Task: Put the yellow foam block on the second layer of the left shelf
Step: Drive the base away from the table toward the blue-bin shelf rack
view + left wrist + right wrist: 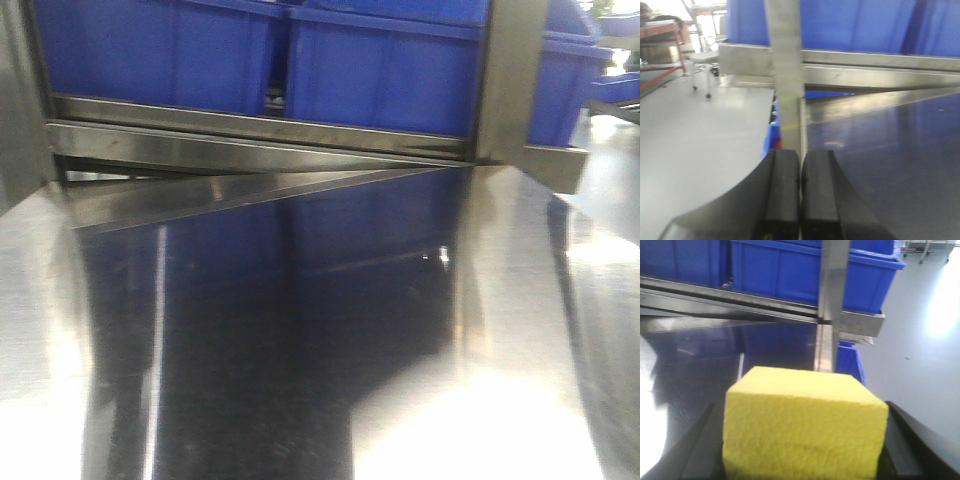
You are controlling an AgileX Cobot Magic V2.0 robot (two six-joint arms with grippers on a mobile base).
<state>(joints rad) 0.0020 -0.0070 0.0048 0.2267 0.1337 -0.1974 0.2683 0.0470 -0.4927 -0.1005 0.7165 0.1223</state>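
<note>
Yellow foam block [805, 425], one only, seemingly clamped in right gripper [806, 457].

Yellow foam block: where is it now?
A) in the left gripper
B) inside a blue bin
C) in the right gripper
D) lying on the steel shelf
C: the right wrist view shows the yellow foam block clamped in the right gripper; the left gripper is shut on nothing.
</note>
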